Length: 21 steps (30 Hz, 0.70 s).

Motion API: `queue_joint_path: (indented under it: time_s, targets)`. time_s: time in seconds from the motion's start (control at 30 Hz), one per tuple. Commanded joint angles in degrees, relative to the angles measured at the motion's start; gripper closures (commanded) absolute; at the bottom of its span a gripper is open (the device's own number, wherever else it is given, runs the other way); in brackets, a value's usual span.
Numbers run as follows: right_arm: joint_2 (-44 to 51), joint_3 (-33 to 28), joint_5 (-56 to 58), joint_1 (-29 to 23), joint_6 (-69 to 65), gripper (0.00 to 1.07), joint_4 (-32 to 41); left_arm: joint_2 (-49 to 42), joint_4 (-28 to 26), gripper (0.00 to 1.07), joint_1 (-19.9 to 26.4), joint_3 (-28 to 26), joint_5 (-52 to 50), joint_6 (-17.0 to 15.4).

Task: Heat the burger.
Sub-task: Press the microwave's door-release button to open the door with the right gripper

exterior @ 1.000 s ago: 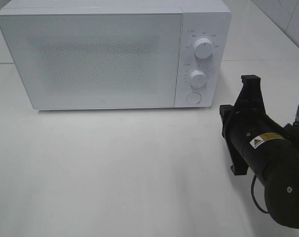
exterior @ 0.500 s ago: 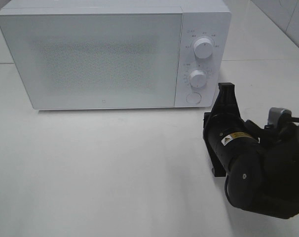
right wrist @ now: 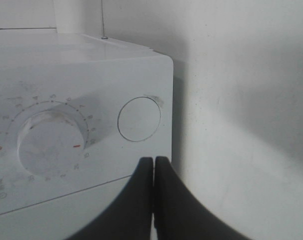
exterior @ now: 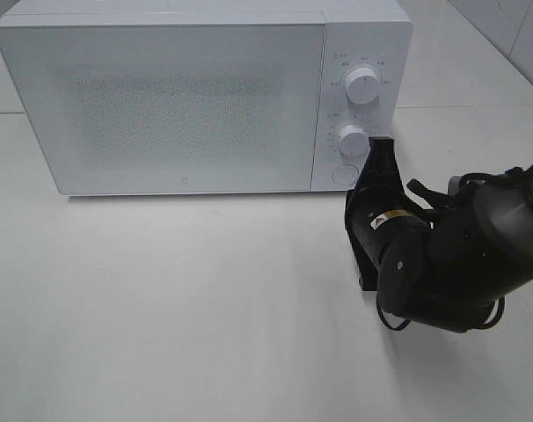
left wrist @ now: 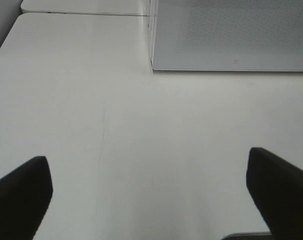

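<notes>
The burger is out of view. A white microwave (exterior: 187, 97) stands at the back of the table with its door closed. My right gripper (exterior: 379, 146) is shut and empty, its tip just in front of the control panel's lower right corner. In the right wrist view the closed fingertips (right wrist: 154, 162) sit close beside the round button (right wrist: 139, 119), next to the lower dial (right wrist: 49, 145). Whether they touch the panel I cannot tell. My left gripper (left wrist: 150, 200) is open over bare table, facing the microwave's left front corner (left wrist: 152, 62).
The control panel carries an upper dial (exterior: 363, 84), a lower dial (exterior: 353, 139) and the round button (exterior: 344, 174). The white table (exterior: 178, 299) spreads in front of the microwave. The right arm's dark body (exterior: 442, 264) hangs over the table's right side.
The right arm has swung left and toward the microwave, bringing its shut gripper from the table's right side up to the control panel. The left gripper's state is unchanged.
</notes>
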State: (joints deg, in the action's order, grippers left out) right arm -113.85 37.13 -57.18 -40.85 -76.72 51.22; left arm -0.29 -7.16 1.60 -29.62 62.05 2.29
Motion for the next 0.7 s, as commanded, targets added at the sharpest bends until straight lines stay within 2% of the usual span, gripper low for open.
queue_joint_path:
  time_s: [0.03, 0.7]
  targets:
    - [-1.2, 2.3, 1.4, 2.0, 0.7, 1.07, -0.8, -0.3, 0.0, 0.09, 0.1, 0.1, -0.7, -0.1]
    - [-7.3, 11.1, 4.1, 4.9, 3.4, 1.07, -1.8, -0.3, 0.0, 0.09, 0.1, 0.1, -0.7, -0.1]
